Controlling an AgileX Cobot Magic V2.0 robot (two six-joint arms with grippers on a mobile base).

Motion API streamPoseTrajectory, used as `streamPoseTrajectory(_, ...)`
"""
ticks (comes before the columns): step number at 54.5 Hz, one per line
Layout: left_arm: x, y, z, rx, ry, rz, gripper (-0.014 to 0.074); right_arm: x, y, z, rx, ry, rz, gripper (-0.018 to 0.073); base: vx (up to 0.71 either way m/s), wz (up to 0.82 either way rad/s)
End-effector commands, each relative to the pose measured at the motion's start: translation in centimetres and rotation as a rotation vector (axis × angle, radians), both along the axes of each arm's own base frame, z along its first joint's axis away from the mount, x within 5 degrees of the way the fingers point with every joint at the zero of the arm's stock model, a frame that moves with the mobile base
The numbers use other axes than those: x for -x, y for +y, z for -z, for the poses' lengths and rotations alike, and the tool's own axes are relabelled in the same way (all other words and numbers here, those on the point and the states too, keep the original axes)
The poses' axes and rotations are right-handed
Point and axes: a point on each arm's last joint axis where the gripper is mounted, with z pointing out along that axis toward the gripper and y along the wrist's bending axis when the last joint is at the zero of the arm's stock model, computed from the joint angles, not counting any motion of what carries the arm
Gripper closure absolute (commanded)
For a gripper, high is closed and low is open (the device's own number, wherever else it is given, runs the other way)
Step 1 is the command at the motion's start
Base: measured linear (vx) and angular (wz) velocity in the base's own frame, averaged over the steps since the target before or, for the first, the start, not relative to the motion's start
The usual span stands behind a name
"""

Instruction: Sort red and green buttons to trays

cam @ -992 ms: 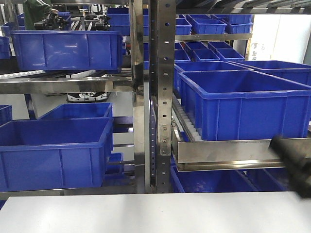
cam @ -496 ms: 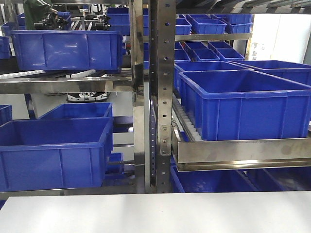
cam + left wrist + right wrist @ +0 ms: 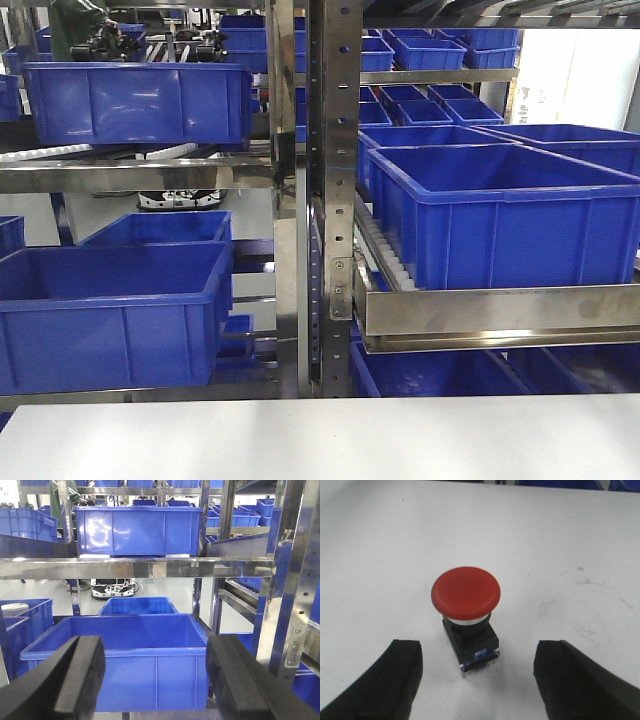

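Note:
The red button (image 3: 466, 594) stands upright on its dark blocky base on the white table (image 3: 380, 545) in the right wrist view. My right gripper (image 3: 477, 672) is open, its two black fingers low over the table to either side of the button's base, not touching it. My left gripper (image 3: 155, 672) is open and empty, held up facing the rack of blue crates. The green button and both trays are out of view. Neither gripper shows in the front view.
A metal rack (image 3: 330, 200) with several deep blue crates (image 3: 500, 215) stands behind the white table edge (image 3: 320, 440). A blue crate (image 3: 130, 655) sits on the rack straight ahead of the left gripper. Faint scuff marks (image 3: 590, 615) lie right of the button.
A dark arm part at the right edge of the front view two seconds ago has dropped out of that view. The rack and crates have not moved.

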Motion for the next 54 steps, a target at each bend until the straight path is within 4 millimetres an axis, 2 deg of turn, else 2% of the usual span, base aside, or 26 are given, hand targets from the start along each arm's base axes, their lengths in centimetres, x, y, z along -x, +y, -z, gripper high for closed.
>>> streamPoseTrajectory(1,0.2,-0.1,-2.0,0.008,-0.115,0.006,0.0045,-1.7,0.7,-1.5,-0.045,-0.213,-0.044,0.0029,0.00,0.00)
streamPoseTrajectory(10,0.2,-0.1,-2.0,0.007,-0.115,0.006,0.0045,-3.7,1.6,-0.8,-0.027,-0.235,-0.107,0.0029,0.00,0.00)
streamPoseTrajectory(22,0.2,-0.1,-2.0,0.007,-0.115,0.006,0.0045,-6.7,2.3,0.0,-0.039,-0.261,-0.100,0.0044,0.00,0.00)
streamPoseTrajectory(26,0.2,-0.1,-2.0,0.007,-0.115,0.006,0.0045,-7.0,2.4,0.3,-0.054,-0.253,-0.101,0.0130,0.00,0.00)
streamPoseTrajectory(30,0.2,-0.1,-2.0,0.007,-0.115,0.006,0.0045,-7.0,2.4,0.3,-0.060,-0.248,-0.098,0.0300,0.00,0.00)
streamPoseTrajectory(34,0.2,-0.1,-2.0,0.007,-0.115,0.006,0.0045,-7.0,2.4,0.4,-0.060,-0.247,-0.094,0.0515,0.00,0.00)
streamPoseTrajectory(36,0.2,-0.1,-2.0,0.007,-0.115,0.006,0.0045,-7.0,2.4,0.4,-0.062,-0.246,-0.093,0.0575,0.00,0.00)
streamPoseTrajectory(46,0.2,-0.1,-1.9,0.008,-0.111,0.006,0.0045,-7.0,2.5,0.1,-0.073,-0.252,-0.109,0.0571,0.00,0.00)
streamPoseTrajectory(54,0.1,-0.1,-1.1,0.011,-0.016,0.003,0.0045,-6.9,2.9,-1.6,-0.105,-0.312,-0.149,0.0568,0.00,0.00)
